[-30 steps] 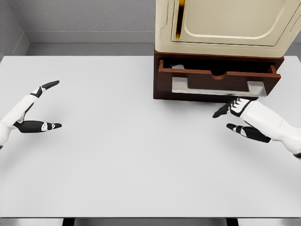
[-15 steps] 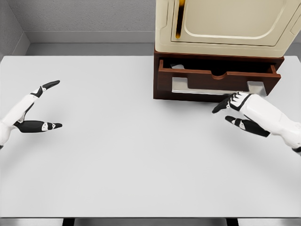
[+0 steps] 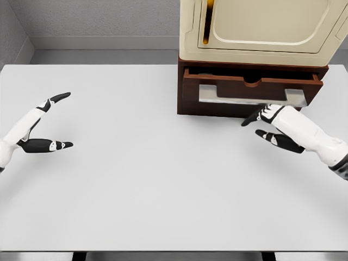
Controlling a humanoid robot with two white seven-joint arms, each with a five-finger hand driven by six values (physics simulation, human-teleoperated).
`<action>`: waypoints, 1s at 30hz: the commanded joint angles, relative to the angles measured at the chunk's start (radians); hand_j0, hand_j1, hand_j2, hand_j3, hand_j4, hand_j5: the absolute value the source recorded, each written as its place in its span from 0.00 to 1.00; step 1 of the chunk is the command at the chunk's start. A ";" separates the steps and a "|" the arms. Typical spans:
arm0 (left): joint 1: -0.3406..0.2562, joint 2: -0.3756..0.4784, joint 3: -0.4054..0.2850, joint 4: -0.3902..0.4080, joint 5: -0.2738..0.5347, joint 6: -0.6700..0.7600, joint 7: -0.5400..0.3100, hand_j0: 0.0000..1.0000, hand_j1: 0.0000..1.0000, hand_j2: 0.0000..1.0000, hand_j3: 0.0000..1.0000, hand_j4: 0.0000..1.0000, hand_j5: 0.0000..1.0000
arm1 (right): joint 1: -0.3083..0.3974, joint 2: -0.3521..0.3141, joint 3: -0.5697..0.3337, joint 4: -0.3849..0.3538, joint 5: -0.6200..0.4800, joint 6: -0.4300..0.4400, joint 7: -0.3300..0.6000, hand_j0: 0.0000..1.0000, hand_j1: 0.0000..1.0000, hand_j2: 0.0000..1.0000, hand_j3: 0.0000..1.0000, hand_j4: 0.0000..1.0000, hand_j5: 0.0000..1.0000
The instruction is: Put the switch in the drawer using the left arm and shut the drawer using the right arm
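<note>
We see one white table (image 3: 136, 185), one cream cabinet (image 3: 261, 30) at its far right, and one brown drawer (image 3: 250, 89) beneath it. The drawer's long axis runs left to right, its front faces us, and it stands slightly pulled out. We cannot make out the switch. Two robot hands show: the right robot hand (image 3: 272, 128), fingers spread and empty, touches the drawer front; the left robot hand (image 3: 41, 122) rests open and empty at the left.

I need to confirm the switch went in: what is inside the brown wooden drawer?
Only a narrow dark gap shows behind the brown wooden drawer front, under the cream cabinet. No switch is visible; the drawer's interior is covered by its front panel and the cabinet.
</note>
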 commanded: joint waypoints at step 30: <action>0.000 -0.008 0.000 -0.015 0.008 0.002 0.000 1.00 1.00 1.00 1.00 1.00 1.00 | -0.095 0.032 0.019 0.122 -0.004 0.001 -0.001 0.61 0.61 0.61 0.61 0.61 0.61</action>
